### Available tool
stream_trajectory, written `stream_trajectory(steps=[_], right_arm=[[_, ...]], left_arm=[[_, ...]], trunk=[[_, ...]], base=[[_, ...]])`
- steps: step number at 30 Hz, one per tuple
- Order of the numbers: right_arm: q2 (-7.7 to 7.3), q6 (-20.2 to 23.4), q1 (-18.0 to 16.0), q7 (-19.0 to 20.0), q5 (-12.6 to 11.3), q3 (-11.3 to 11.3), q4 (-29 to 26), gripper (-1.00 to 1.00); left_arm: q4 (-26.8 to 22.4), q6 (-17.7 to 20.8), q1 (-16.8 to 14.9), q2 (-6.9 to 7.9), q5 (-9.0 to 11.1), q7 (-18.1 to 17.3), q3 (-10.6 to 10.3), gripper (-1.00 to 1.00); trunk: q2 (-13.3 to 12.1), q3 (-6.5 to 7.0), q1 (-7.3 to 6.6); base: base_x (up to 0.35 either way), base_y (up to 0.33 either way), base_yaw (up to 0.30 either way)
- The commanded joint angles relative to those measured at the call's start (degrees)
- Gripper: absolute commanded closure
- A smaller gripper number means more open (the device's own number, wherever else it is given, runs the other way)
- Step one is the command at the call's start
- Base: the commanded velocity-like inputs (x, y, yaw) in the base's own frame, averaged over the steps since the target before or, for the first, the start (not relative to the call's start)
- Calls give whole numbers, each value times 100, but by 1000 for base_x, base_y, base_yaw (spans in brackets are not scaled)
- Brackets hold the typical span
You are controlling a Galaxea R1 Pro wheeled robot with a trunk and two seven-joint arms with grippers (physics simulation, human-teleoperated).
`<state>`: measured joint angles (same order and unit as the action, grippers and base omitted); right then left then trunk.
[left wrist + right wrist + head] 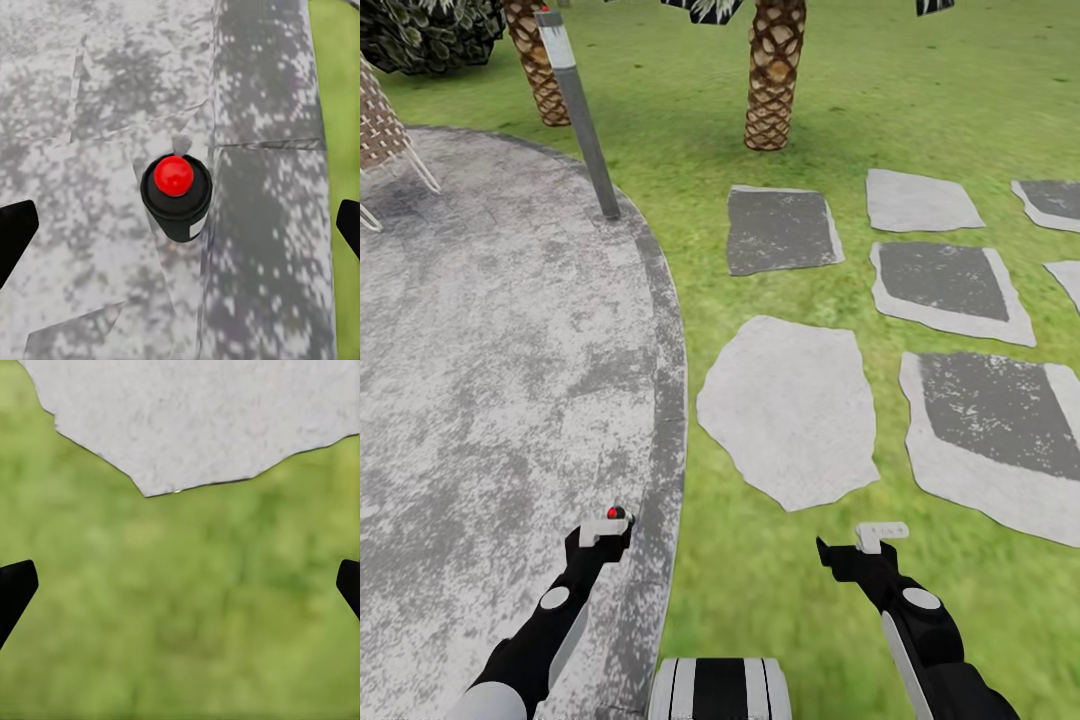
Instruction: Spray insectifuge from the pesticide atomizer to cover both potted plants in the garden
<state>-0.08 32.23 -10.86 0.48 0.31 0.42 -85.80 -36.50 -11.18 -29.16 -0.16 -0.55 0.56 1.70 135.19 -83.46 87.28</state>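
Risks first, left to right: wicker chair (380, 135) and grey lamp post (582, 115) at the far rim of the grey patio (480, 350), likely to snag the base or left arm if driven straight at the lawn (700, 600); raised-looking kerb between patio and grass, possible jolt on crossing.

Left hand (603, 530) wide open, fingers (16, 225) out at the edges of the wrist view, gripping nothing; small black cylinder with red round top (176, 196) centred between them, untouched. Cannot tell whether standing on the patio or carried some other way; a match to the pesticide atomizer, so a grab here would be the right step.

Right hand (860, 545) equally wide open, fingers (15, 589) apart, holding nothing, over bare grass just beside a pale stepping stone (202, 420). Whereabouts of the potted plants: cannot tell from here. Garden lying ahead and to the right, so searching needed; wrong heading between the palm trunks the likeliest time loss.

Counts, left to right: 1 chair, partly cut off; 1 dark bush (430, 30); 1 patio; 1 post; 1 red-topped cylinder; 2 palm trunks (535, 60) (772, 75); 7 stepping stones, some cropped at the right edge; 2 hands.
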Motion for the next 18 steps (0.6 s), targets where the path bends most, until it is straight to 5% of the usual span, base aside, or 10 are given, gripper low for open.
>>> stream_trajectory(steps=[1, 18], right_arm=[[-1, 33, -3, 5, 4, 2, -7, -100], [-1, 29, -2, 5, 4, 2, -4, -100]], left_arm=[[3, -27, -2, -2, -6, 6, 6, -100], [-61, -204, 6, -2, -15, 8, 1, -100]], trunk=[[43, -30, 22], [725, -481, 395]], base=[[0, 0, 0], [0, 0, 0]])
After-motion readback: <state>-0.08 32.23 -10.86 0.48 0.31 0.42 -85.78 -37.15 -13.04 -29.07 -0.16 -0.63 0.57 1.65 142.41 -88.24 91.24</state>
